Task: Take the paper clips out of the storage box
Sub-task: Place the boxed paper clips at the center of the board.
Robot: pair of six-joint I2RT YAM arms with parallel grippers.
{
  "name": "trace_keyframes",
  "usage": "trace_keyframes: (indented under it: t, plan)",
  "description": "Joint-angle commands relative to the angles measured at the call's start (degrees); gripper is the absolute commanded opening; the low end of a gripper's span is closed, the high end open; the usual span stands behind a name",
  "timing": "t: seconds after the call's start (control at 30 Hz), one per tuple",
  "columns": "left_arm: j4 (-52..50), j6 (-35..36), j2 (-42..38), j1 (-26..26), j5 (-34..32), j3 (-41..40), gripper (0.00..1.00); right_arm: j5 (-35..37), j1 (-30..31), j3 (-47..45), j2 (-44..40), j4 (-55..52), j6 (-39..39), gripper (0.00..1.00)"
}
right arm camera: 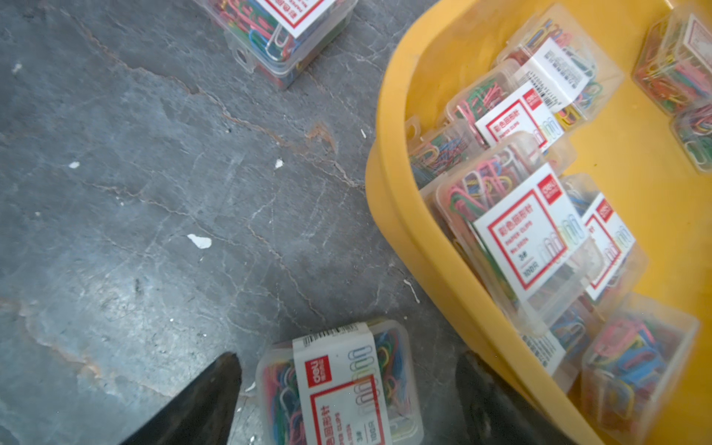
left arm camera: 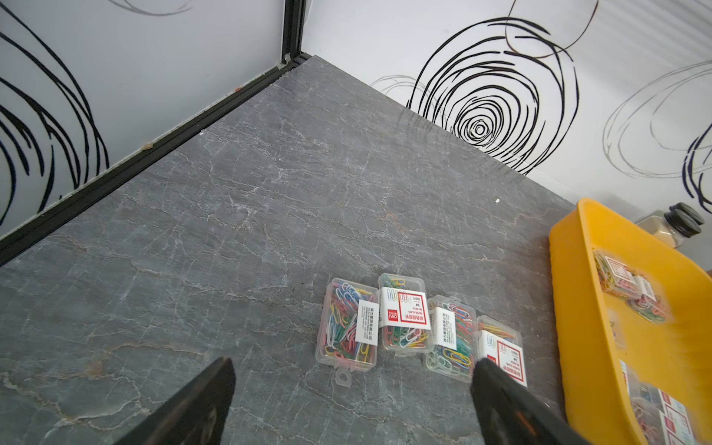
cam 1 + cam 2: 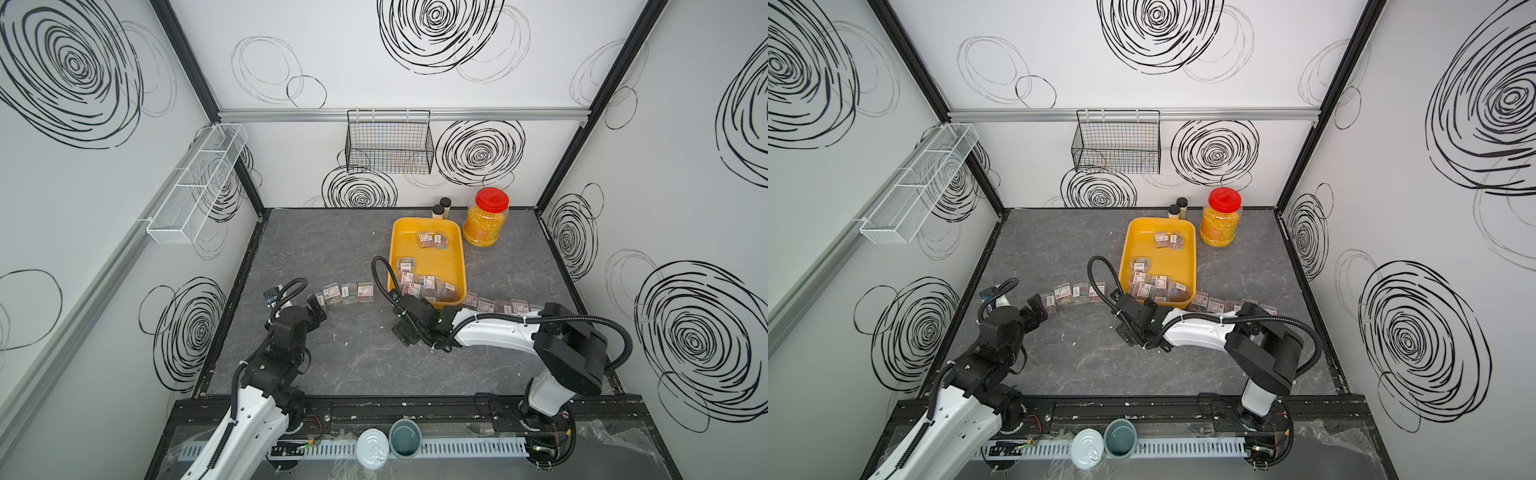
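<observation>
Looking first at the right pincer [image 1: 346,356], we see its two black fingers [image 1: 215,389] standing well apart. One case of paper clips [image 1: 339,389] lies flat on the grey table [image 1: 154,192] between them. A gap shows on either side of it, so the fingers grip nothing. The left pincer [image 2: 351,362] is spread wide too and is empty. One of its fingers covers a corner of the last case in a row of cases [image 2: 404,323] lying on the table just ahead of it.

Some things we cannot make out. In both top views the right pincer's fingertips are lost against the dark wrist, and the case between them is hidden. The right arm [image 3: 490,332] also covers part of a second row of cases [image 3: 494,306], beside the near corner of the yellow tray [image 3: 442,259] on the robot's right. The right wrist view cuts off the near end of the case between the fingers.

Other cases lie in the yellow tray: a heap of cases [image 3: 419,284] overlapping at its near end and a small cluster of cases [image 3: 432,240] towards its far end. The tray's near corner sits just beside the right pincer, one finger close against the outer wall — whether touching, we cannot tell.
</observation>
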Motion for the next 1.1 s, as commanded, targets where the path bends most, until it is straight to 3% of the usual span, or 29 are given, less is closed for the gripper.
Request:
trace_keyframes:
  t: [0.0,0.23,0.37,0.77,0.97,1.07]
  plan:
    - [0.7,0.0,-0.4,0.2,-0.5,-0.4,0.99,3.4,1.3,1.6,0.8,-0.3,4.2,0.91]
    - [0.7,0.0,-0.5,0.3,-0.5,-0.5,0.99,10.6,3.5,7.8,8.1,-4.9,13.2,0.67]
    - [0.7,0.0,-0.5,0.3,-0.5,-0.5,0.99,13.9,3.7,9.6,10.9,-9.2,16.3,0.62]
    - [0.6,0.0,-0.8,0.3,-0.5,-0.5,0.99,15.3,6.6,4.0,6.4,-13.4,20.1,0.64]
    - [0.7,-0.1,-0.6,0.3,-0.5,-0.5,0.99,15.4,8.2,4.4,2.2,-16.7,22.2,0.8]
    - [0.6,-0.1,-0.6,0.3,-0.6,-0.4,0.99,15.3,11.2,5.8,0.5,-19.6,26.2,0.83]
